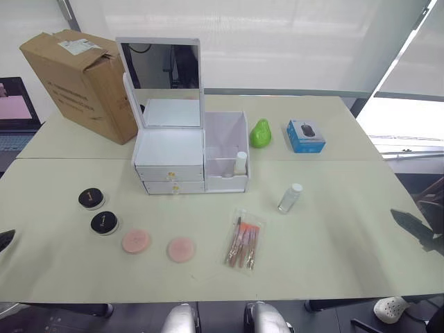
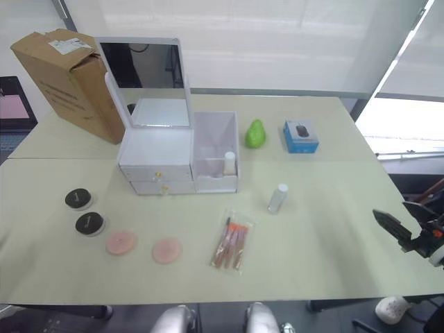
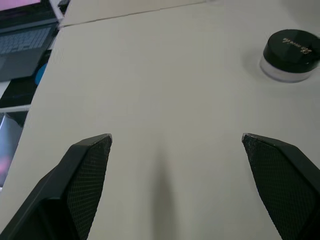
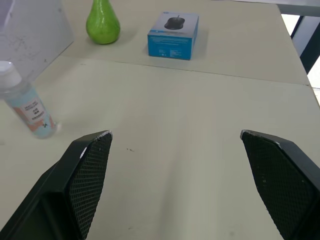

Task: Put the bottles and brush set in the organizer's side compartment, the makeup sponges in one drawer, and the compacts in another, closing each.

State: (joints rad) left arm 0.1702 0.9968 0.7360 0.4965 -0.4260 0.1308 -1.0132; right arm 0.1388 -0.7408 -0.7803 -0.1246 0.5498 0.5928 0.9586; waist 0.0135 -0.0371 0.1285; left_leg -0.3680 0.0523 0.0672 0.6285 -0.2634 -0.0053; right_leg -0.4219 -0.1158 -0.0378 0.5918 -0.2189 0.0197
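Observation:
The white organizer (image 1: 169, 148) stands mid-table with its mirror lid up and both drawers shut. Its side compartment (image 1: 225, 132) holds one small bottle (image 1: 240, 162). A clear bottle (image 1: 290, 198) stands on the table to its right. The brush set (image 1: 245, 239) lies in front in a clear sleeve. Two pink makeup sponges (image 1: 136, 241) (image 1: 180, 248) and two black compacts (image 1: 91, 198) (image 1: 104, 223) lie front left. My left gripper (image 3: 176, 136) hovers open over bare table near a compact (image 3: 291, 52). My right gripper (image 4: 175, 132) is open at the table's right edge, apart from the clear bottle (image 4: 25, 107).
A cardboard box (image 1: 80, 80) sits at the back left beside the organizer. A green pear (image 1: 260, 133) and a blue mouse box (image 1: 305, 135) lie behind the clear bottle. A laptop (image 1: 10, 114) is off the table's left side.

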